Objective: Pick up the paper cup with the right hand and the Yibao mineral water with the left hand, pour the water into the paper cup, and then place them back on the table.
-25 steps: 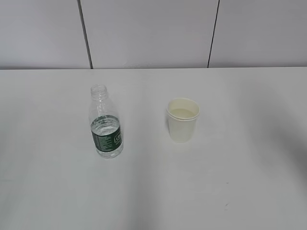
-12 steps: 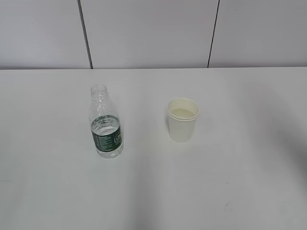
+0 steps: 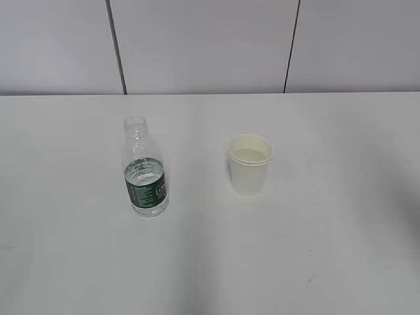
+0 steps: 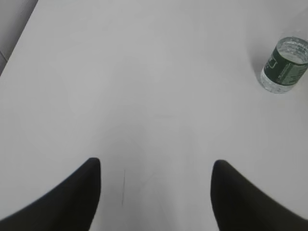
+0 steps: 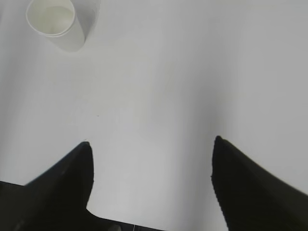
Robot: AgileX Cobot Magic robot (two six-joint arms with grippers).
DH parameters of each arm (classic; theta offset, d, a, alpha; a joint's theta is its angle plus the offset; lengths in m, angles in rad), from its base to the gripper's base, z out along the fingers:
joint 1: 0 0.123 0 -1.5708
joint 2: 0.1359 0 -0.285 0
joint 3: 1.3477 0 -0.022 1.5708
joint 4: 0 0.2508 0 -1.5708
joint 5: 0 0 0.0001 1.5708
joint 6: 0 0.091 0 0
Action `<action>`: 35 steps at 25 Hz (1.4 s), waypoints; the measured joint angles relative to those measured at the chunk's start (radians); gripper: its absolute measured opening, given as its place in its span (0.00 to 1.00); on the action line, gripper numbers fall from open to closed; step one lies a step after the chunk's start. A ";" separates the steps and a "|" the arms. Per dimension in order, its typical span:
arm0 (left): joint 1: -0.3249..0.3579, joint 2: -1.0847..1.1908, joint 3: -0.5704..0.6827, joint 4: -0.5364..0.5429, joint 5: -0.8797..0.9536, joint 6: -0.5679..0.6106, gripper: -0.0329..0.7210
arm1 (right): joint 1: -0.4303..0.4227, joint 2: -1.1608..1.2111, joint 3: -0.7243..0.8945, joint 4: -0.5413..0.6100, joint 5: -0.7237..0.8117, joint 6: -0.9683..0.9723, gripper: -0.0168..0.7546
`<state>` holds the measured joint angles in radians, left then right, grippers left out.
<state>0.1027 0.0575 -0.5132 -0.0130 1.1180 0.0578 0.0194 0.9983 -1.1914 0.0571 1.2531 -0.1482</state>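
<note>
The Yibao mineral water (image 3: 144, 172), a clear uncapped bottle with a dark green label, stands upright on the white table (image 3: 210, 262), left of centre. The paper cup (image 3: 249, 164) stands upright to its right, with some liquid inside. Neither arm shows in the exterior view. In the left wrist view my left gripper (image 4: 156, 166) is open and empty above bare table, with the bottle (image 4: 285, 65) far off at the upper right. In the right wrist view my right gripper (image 5: 151, 144) is open and empty, with the cup (image 5: 55, 24) far off at the upper left.
A grey panelled wall (image 3: 210, 46) runs behind the table's far edge. The table's left edge (image 4: 17, 43) shows in the left wrist view. A tiny dark speck (image 3: 308, 281) lies on the tabletop at the front right.
The bottle and cup have not moved. The soft shadow at the right edge of the table has faded a little.
</note>
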 joint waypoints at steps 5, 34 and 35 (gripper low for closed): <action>0.000 -0.033 0.000 0.000 -0.005 0.001 0.64 | 0.000 -0.070 0.029 0.000 0.004 0.000 0.79; 0.000 -0.076 0.000 0.000 -0.005 0.001 0.64 | 0.000 -0.604 0.657 0.000 -0.095 0.000 0.79; 0.000 -0.076 0.000 0.000 -0.005 0.001 0.64 | 0.000 -0.626 0.682 -0.006 -0.100 0.002 0.79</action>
<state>0.1027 -0.0181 -0.5132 -0.0130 1.1134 0.0588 0.0194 0.3722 -0.5089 0.0510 1.1534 -0.1462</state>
